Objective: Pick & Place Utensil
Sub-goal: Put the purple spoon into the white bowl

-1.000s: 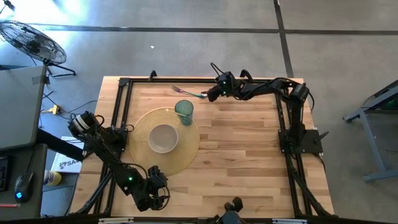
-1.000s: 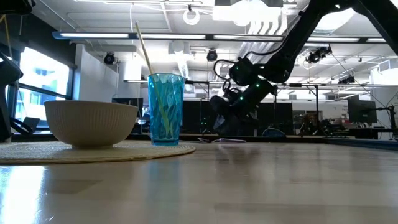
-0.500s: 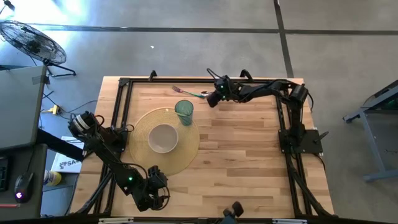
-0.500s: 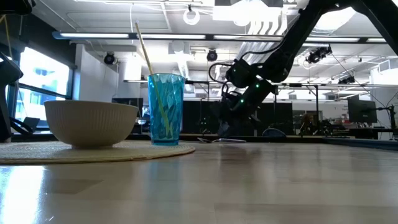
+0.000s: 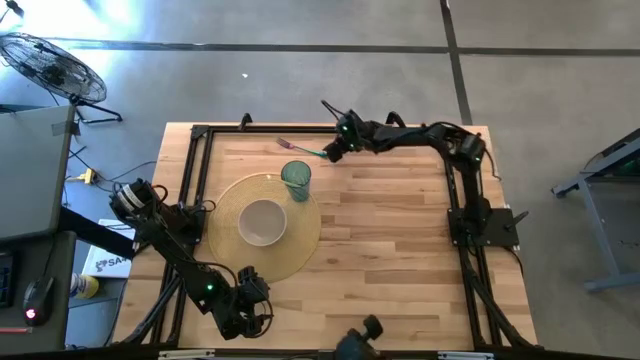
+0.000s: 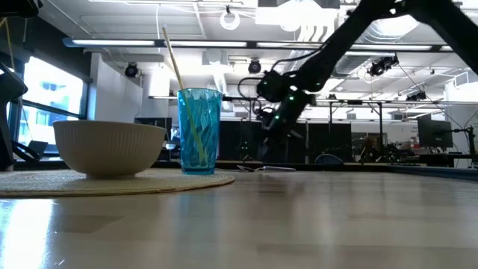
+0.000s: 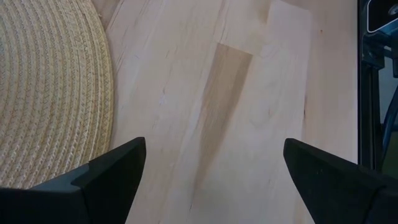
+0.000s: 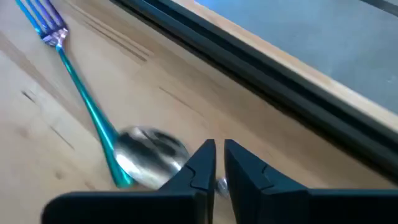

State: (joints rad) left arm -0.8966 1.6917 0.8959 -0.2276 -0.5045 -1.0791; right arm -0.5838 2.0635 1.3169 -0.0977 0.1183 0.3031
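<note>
Grasp phase is in hand. Your right end effector (image 8: 216, 163) sits low at the far edge of the surface (image 5: 380, 240), beside the black frame rail (image 8: 261, 68), with its fingers drawn almost together — a narrow slot remains, and a small bright bit, probably the spoon's handle, shows at its base. The spoon (image 8: 151, 151) lies flat just beside the fingertips, its bowl touching the teal handle of a fork (image 8: 81, 93). Whether the handle is truly clamped cannot be confirmed from these views; treat the grip as unproven.

Your left end effector (image 7: 211, 180) waits at the near left of the surface, jaws wide, holding nothing, next to the woven mat (image 5: 300, 240).

Next move, as judged: lift slowly and verify that the spoon rises without dragging the fork. The likely destination is the blue cup (image 5: 296, 179) or the bowl (image 5: 262, 221) on the mat — the task does not say which. Clear the cup rim on approach.
</note>
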